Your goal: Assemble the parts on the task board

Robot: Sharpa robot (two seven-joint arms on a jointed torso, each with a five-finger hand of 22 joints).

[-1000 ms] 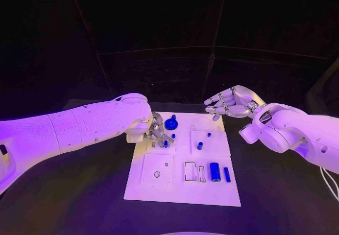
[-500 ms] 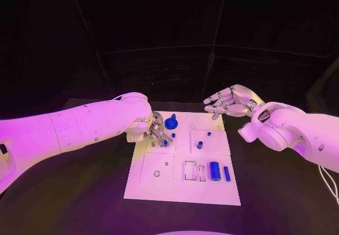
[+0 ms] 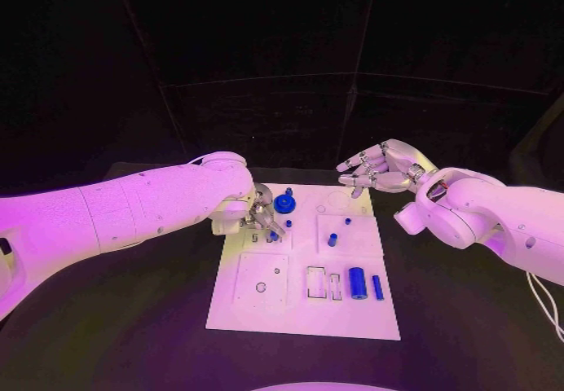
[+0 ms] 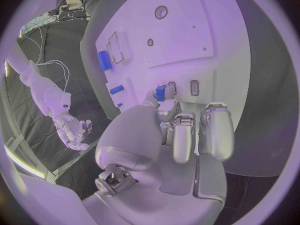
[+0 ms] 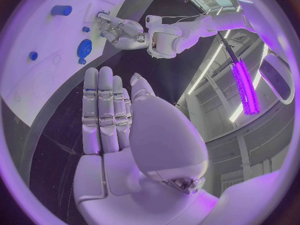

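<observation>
The white rectangular task board lies under the left hand, whose fingertips are at a small blue peg; the right hand hovers empty, fingers spread.

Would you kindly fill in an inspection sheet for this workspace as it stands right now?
Surface: black table, bare around the board.
Job's things: white task board in the middle; blue gear near its far end; small blue pegs mid-board; large blue cylinder and thin blue pin beside rectangular slots.
Clutter: nothing seen.
Hands: left hand is over the board's left side, fingertips at a small blue part; whether it grips it cannot be told. Right hand hovers open above the far right corner, holding nothing.
Cables: white cable by the right arm.
Surroundings: dark backdrop.
</observation>
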